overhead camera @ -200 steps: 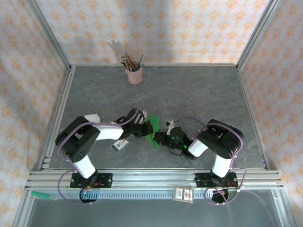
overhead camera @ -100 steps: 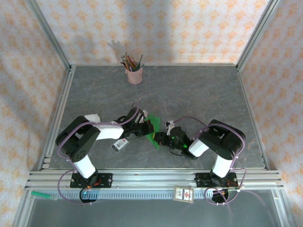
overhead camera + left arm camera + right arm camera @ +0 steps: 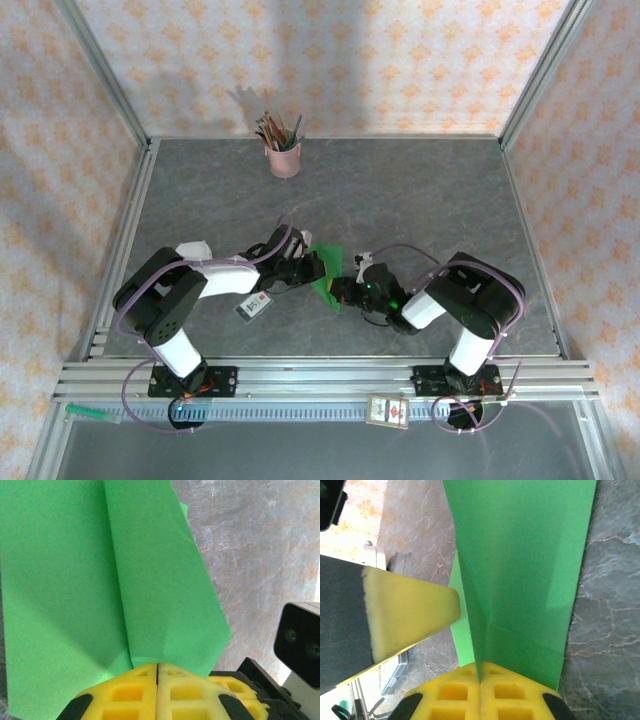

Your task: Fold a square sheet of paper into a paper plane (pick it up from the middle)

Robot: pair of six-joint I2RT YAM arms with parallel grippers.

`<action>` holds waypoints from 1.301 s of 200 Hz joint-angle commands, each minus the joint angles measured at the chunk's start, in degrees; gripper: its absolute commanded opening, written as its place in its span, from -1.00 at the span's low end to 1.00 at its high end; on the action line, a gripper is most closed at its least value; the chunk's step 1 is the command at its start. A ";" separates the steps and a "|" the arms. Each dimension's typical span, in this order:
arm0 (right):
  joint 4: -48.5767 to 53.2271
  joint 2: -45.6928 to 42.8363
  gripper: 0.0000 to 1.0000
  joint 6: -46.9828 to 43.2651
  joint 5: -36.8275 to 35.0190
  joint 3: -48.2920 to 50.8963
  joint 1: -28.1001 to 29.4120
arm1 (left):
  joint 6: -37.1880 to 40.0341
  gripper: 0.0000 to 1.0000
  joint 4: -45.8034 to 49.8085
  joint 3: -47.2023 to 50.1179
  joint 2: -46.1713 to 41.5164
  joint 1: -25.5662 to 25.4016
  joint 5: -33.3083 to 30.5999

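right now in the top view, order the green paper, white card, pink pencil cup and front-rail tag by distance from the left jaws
1. green paper, pinched in the left jaws, mid-table.
2. white card, just near-left of them.
3. pink pencil cup, at the far edge.
4. front-rail tag, right of centre.

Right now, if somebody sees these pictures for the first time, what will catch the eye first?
The bright green creased sheet of paper stands out first, near the middle of the grey table, between the two arms. The left gripper and the right gripper are both shut on it, each pinching it with yellow pads. Next comes the pink cup of pencils at the table's far edge.
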State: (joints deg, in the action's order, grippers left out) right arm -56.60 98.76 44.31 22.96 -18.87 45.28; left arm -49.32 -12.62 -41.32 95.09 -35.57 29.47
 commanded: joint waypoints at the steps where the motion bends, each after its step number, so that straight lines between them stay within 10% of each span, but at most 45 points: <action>1: -3.24 1.20 -0.99 0.21 4.50 0.42 -1.32 | 1.99 -0.82 2.01 -0.94 -1.19 0.50 -1.26; 260: -2.73 4.95 -0.94 1.35 7.59 -1.28 -1.68 | 3.44 -0.82 1.30 -1.47 4.57 2.17 -1.26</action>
State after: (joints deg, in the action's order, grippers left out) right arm -61.34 102.76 45.39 32.36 -19.51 43.70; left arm -47.20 -11.35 -43.35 98.76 -34.11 29.36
